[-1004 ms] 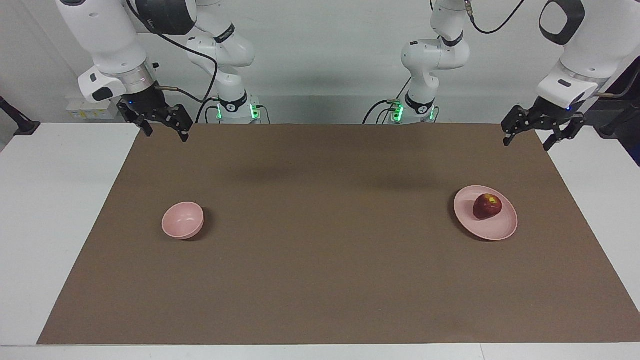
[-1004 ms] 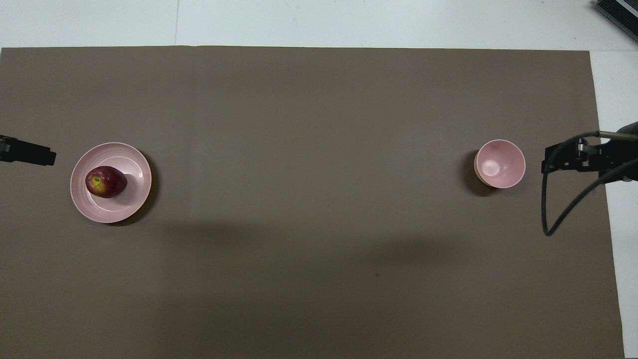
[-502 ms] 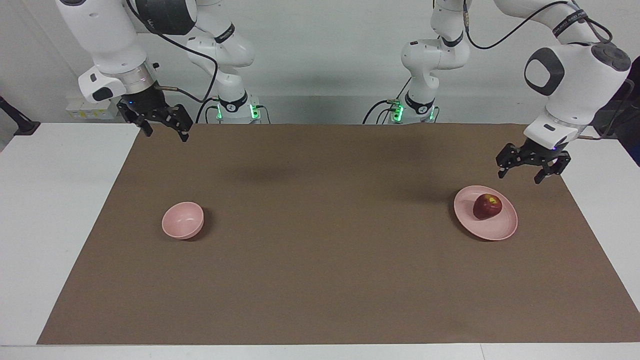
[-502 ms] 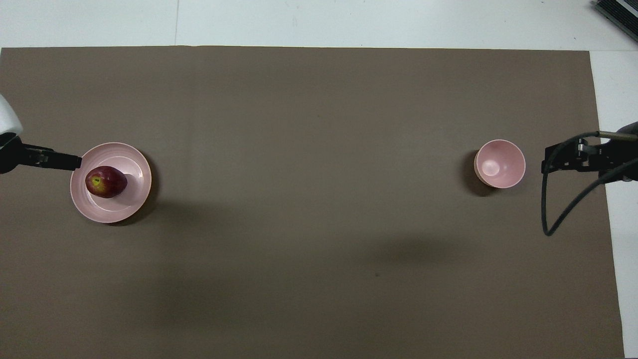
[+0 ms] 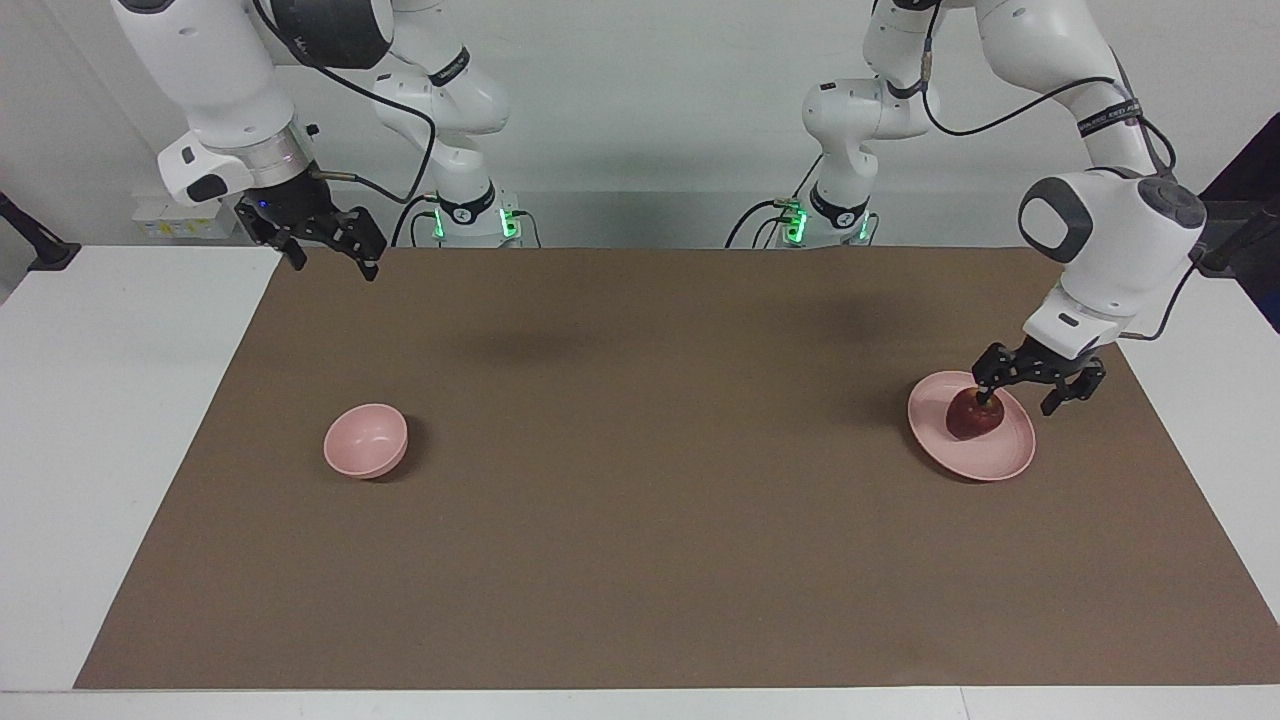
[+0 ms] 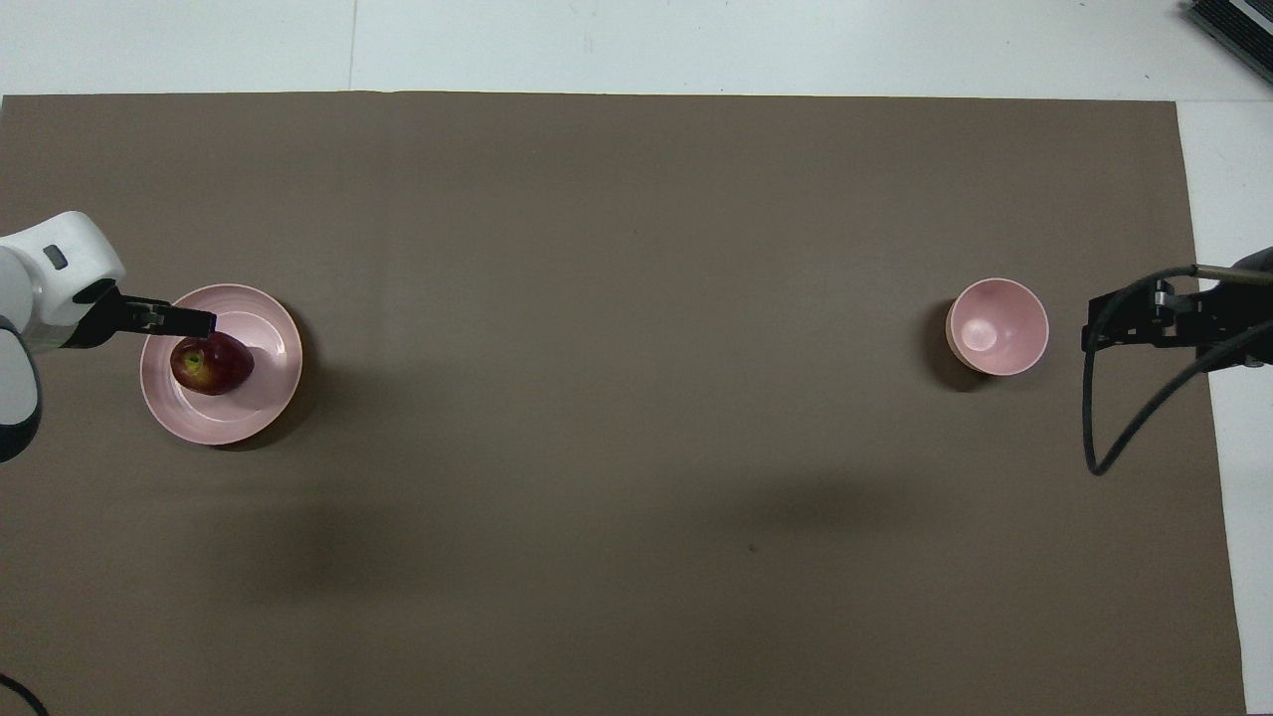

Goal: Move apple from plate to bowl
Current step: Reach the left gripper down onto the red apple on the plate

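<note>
We see the apple [image 5: 973, 416] lying on the plate [image 5: 1008, 461], a dark red fruit on the part of the dish toward the left arm's end of the counter [image 5: 90, 420], its yellowish patch facing up in the overhead view. The plate rests on the brown mat [image 5: 660, 480] toward the left arm's end, and the bowl [image 5: 366, 440] sits on the same mat toward the right arm's end, well apart from the plate and about as far from the robots as it is

We find the left tool [image 5: 1022, 393] low over the plate's rim on the side farther from the robots, its fingers spread. One fingertip [image 5: 988, 393] stands at the top of the apple; we cannot tell whether it touches the skin. The other fingertip hangs past the plate's edge toward the left arm's end, over the mat. Nothing is pinched between them, and the apple sits on the plate, not lifted

We see the right tool [image 5: 330, 258] waiting in the air over the mat toward the right arm's end, with its fingers spread and nothing held. The bowl stands upright and we see nothing inside it

In the overhead view the left tool [image 6: 184, 320] reaches in across the plate's rim just beside the apple [image 6: 211, 363], and the right tool [image 6: 1124, 320] shows just beside the bowl [image 6: 998, 326]
</note>
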{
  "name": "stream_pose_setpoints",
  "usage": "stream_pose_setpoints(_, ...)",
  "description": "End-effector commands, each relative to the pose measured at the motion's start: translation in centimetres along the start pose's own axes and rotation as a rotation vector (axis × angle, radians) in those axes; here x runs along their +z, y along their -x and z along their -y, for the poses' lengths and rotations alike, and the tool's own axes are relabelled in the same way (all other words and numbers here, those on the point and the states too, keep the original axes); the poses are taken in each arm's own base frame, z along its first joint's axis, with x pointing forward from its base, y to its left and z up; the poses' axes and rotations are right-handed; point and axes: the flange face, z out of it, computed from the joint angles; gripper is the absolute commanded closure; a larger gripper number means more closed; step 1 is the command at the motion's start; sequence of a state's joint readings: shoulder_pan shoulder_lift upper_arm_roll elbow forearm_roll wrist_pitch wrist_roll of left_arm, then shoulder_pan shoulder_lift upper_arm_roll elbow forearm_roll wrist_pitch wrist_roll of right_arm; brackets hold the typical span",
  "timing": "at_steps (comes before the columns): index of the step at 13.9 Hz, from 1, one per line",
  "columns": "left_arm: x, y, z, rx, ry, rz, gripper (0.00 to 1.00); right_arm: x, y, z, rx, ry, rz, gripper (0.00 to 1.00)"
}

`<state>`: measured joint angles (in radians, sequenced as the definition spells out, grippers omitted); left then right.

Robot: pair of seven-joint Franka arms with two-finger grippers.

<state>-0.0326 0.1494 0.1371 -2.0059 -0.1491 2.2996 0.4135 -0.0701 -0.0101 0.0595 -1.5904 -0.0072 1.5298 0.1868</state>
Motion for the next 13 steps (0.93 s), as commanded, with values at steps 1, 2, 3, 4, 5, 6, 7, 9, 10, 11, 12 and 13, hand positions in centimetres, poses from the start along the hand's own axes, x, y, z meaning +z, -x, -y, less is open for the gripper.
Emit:
stream_pose_setpoints(1,1.7,0.4,0.9,-0.024,0.022,-0.02,0.0,-0.4,0.7,-0.2,0.005,0.0,0.005,0.0)
stream_pose_setpoints(2,2.6,0.9,0.9,-0.025,0.028,-0.002,0.0,0.0,0.9,0.1,0.031,-0.001,0.011,0.0)
stream_pose_setpoints(3,3.3,1.6,0.8,-0.026,0.034,0.014,0.0,0.0,1.3,0.7,0.067,-0.024,0.014,0.0)
stream_pose_setpoints(4,3.6,2.1,0.7,-0.03,0.039,0.024,0.0,0.7,1.4,1.1,0.114,-0.052,0.039,0.0)
stream_pose_setpoints(5,3.8,2.4,0.7,-0.031,0.041,0.029,0.0,1.5,1.5,1.5,0.162,-0.069,0.062,0.0)
stream_pose_setpoints(6,4.3,2.8,0.7,-0.034,0.042,0.037,0.0,2.2,1.6,2.2,0.207,-0.083,0.083,0.0)
stream_pose_setpoints(7,4.8,3.3,0.7,-0.036,0.041,0.04,0.0,3.0,1.7,3.0,0.263,-0.095,0.103,0.0)
stream_pose_setpoints(9,5.1,4.3,0.5,-0.042,0.047,0.053,0.0,4.8,1.9,4.3,0.361,-0.149,0.156,0.0)
stream_pose_setpoints(10,5.1,4.7,0.4,-0.046,0.048,0.054,0.0,5.6,1.9,4.9,0.413,-0.175,0.189,0.0)
stream_pose_setpoints(11,5.1,4.7,0.3,-0.048,0.051,0.058,0.0,6.4,2.1,5.4,0.464,-0.19,0.219,0.0)
stream_pose_setpoints(12,5.0,4.6,0.3,-0.046,0.05,0.055,0.01,7.3,2.2,6.4,0.508,-0.212,0.245,0.0)
stream_pose_setpoints(13,4.9,4.4,0.4,-0.045,0.048,0.051,0.23,8.1,2.6,7.9,0.525,-0.226,0.261,0.0)
